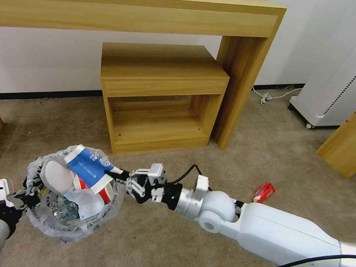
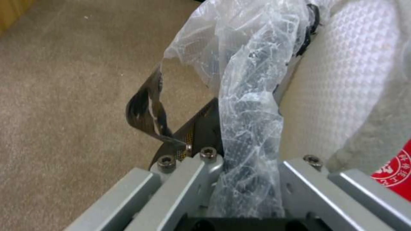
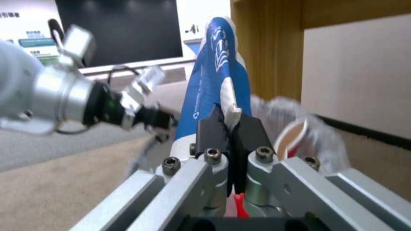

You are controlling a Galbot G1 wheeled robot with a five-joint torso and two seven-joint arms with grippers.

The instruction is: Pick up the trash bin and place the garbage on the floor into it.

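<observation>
Crinkly translucent plastic lines the bin; the cup is glossy paper; matt short-pile carpet covers the floor.

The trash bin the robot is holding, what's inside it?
In the trash bin: a white slipper, a crushed red cup, and a blue cup pinched by the right gripper. The left gripper clamps the rim. Clear and white plastic shows underneath.

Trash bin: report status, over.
Left gripper shut on trash bin rim. Right gripper shut on blue paper cup over bin. Red wrapper on floor beyond right arm.
</observation>
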